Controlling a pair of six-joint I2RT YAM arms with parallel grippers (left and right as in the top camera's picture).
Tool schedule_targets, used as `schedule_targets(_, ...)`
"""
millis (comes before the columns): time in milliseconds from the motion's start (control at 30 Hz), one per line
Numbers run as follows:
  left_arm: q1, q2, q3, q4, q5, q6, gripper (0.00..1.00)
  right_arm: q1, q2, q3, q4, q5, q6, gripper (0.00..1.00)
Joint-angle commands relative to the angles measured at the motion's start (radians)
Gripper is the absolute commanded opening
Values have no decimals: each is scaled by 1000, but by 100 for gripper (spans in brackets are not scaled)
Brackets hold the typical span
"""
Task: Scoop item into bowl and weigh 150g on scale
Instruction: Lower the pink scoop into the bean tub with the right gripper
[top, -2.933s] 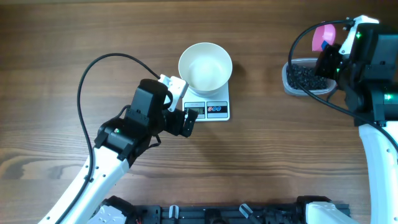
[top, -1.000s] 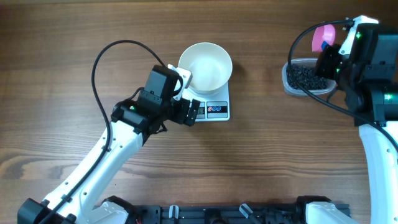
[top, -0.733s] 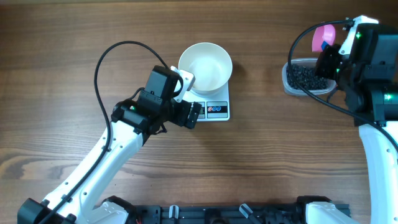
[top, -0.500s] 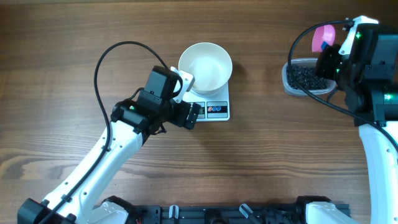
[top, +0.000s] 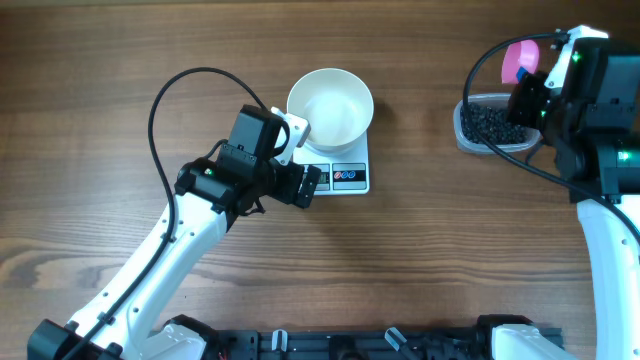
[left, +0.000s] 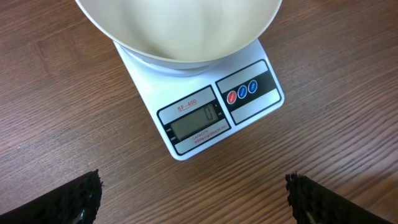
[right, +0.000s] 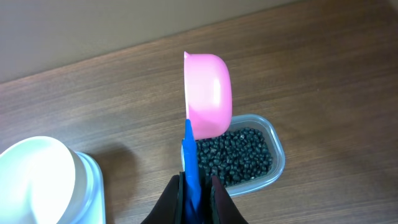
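The white bowl (top: 330, 108) stands empty on the white scale (top: 340, 172), whose display (left: 195, 122) reads 0. My left gripper (top: 308, 186) hovers open at the scale's front left corner, its fingertips (left: 84, 196) wide apart over bare wood, nothing between them. The black beads (top: 492, 124) fill a clear tub (right: 277, 165) at the right. Over that tub my right gripper (right: 194, 186) is shut on the blue handle (right: 191, 163) of a pink scoop (right: 209, 94), held up on its side above the beads (right: 235, 155).
Wooden tabletop (top: 420, 270) all round. The left arm's black cable (top: 165, 110) loops above the table at the left. The right arm's body (top: 600, 110) stands over the right edge. A black rail (top: 360, 345) runs along the front edge.
Since about three seconds ago the left arm has moved up and right towards the scale's front; in the last second it has barely shifted. The right arm and scoop have not moved.
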Motion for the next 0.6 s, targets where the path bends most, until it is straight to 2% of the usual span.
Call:
schedule_targets(0,5,-9,16,0,20,14,100,-2,5,19,3,-11,-12,4)
schedule_targets(567,5,-9,16,0,19,15,100,-2,5,19,-47,7,-45,4)
